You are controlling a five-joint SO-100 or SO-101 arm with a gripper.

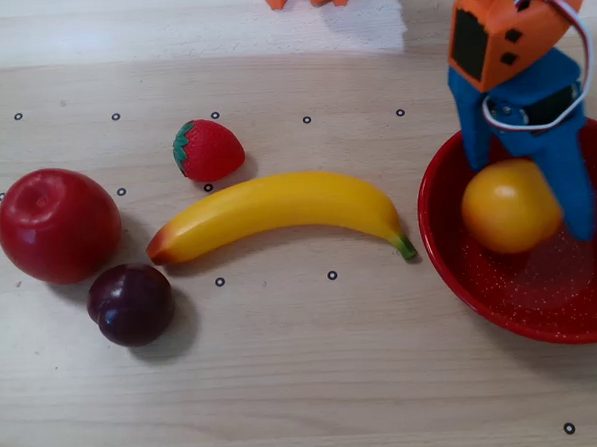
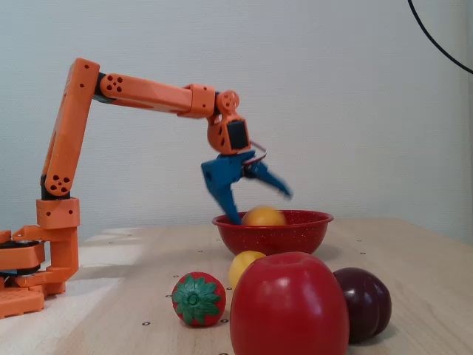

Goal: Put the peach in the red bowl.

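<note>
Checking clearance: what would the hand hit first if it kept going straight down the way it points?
Probably the peach between its open fingers, or the red bowl floor beside it; the hand points down into the bowl, depth unclear.

Hobby robotics test bench, pale wood table (image 1: 307, 383) marked with a grid of small black ring dots (image 1: 332, 275), plain white wall (image 2: 332, 89) behind, orange printed arm (image 2: 148, 92), toy fruit (image 1: 278, 205) laid out as props

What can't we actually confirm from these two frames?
- Whether the blue two-finger gripper touches the round yellow-orange peach: one finger is motion-blurred in the fixed view.
- Glossy red speckled bowl: right rim cut off in the overhead view.
- Yellow plastic banana: mostly hidden behind the big red apple in the fixed view.
</note>
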